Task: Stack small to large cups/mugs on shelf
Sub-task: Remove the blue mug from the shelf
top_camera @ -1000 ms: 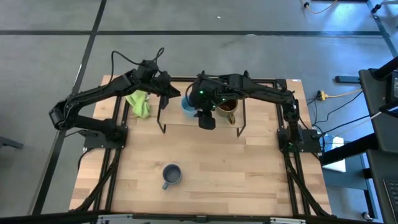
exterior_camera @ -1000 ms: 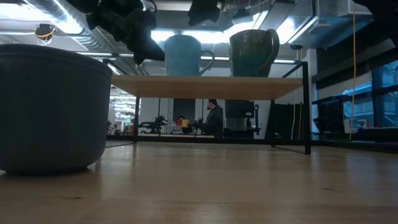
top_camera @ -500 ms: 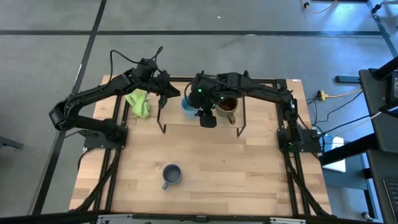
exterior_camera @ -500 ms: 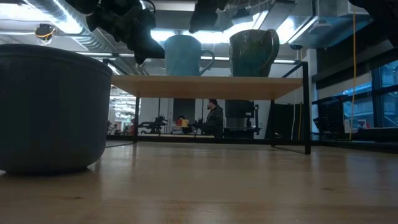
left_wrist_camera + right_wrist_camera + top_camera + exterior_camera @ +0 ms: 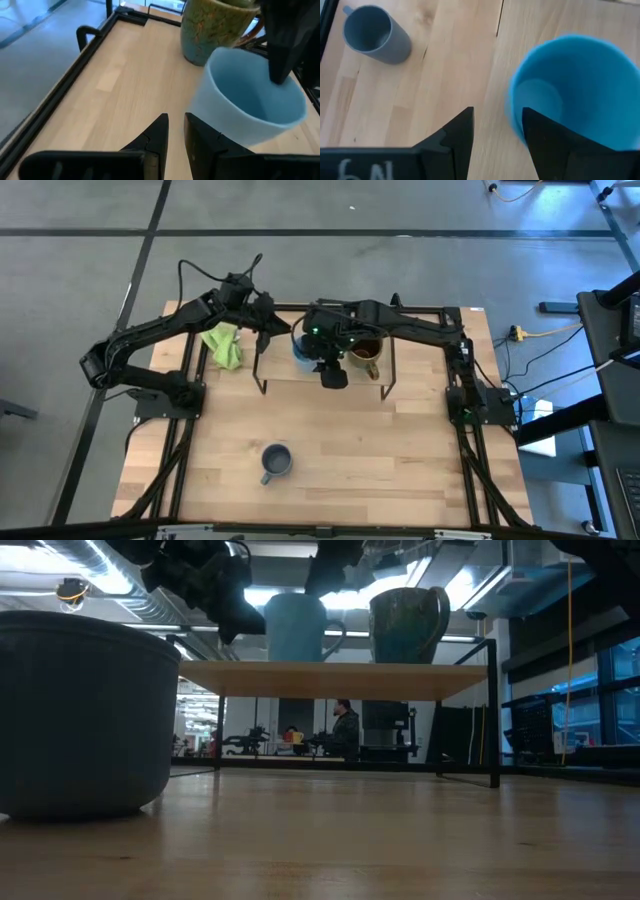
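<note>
The sky-blue mug (image 5: 299, 352) and the brown-olive mug (image 5: 366, 353) stand upright side by side on the light-wood shelf (image 5: 325, 375); both also show in the low view, sky-blue (image 5: 294, 630) and brown-olive (image 5: 408, 626). The small grey-blue mug (image 5: 275, 462) stands on the tabletop near the front. My right gripper (image 5: 497, 125) is open over the sky-blue mug (image 5: 570, 90), its fingers astride the mug's wall. My left gripper (image 5: 176, 125), fingers nearly together, is just left of the sky-blue mug (image 5: 245, 100). My right gripper comes from above, pointing down, with one finger (image 5: 547, 140) inside the sky-blue mug's rim (image 5: 512, 107) and the other outside it. I cannot tell whether either finger touches the wall. My left gripper is close beside the mug's outer wall (image 5: 210, 107); I cannot tell whether it touches.
A green cloth (image 5: 223, 346) lies on the tabletop left of the shelf, under my left arm. Black frame rails (image 5: 95, 45) run along the table's edges. Open tabletop (image 5: 380, 450) lies in front of the shelf. A person (image 5: 345, 730) shows in the room behind.
My right gripper has come down a little, above the sky-blue mug. The mugs have stayed where they were.
</note>
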Controlling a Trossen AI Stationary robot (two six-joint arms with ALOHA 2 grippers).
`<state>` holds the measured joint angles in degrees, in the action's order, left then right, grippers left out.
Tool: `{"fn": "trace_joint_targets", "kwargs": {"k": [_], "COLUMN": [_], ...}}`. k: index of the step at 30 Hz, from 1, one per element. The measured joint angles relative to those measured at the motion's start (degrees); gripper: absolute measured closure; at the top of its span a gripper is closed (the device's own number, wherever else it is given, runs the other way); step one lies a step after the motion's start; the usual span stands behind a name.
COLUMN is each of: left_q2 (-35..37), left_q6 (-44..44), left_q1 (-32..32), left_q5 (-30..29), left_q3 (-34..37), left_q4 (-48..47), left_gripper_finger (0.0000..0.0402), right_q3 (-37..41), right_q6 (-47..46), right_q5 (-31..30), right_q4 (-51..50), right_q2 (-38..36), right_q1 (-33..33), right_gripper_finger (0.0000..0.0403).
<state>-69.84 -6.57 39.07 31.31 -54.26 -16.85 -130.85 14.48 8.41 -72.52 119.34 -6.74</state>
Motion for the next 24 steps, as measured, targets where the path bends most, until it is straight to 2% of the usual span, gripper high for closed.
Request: {"fn": "trace_joint_targets", "kwargs": {"k": [4, 8, 18, 24], "left_q2": [0.00, -0.08, -4.37, -4.48], "left_q6": [0.02, 0.10, 0.98, 1.01], "left_q1": [0.02, 0.04, -0.78, -0.91], "left_q5": [0.12, 0.74, 2.61, 2.49], "left_q3": [0.00, 0.00, 0.00, 0.02], "left_q4": [0.32, 0.30, 0.79, 3.51], "left_gripper_finger": [0.0347, 0.0346, 0.0347, 0.0347], "right_q3": [0.04, 0.04, 0.04, 0.04], "right_q6": [0.03, -0.29, -0.84, -2.19], "right_q5": [-2.66, -4.16, -4.39, -3.11], "right_q4": [-0.55, -0.12, 0.86, 0.74], "right_q2": [0.40, 0.36, 0.36, 0.36], "right_q1": [0.00, 0.04, -0.33, -0.33], "right_gripper_finger": [0.0241, 0.0266, 0.0342, 0.0351]}}
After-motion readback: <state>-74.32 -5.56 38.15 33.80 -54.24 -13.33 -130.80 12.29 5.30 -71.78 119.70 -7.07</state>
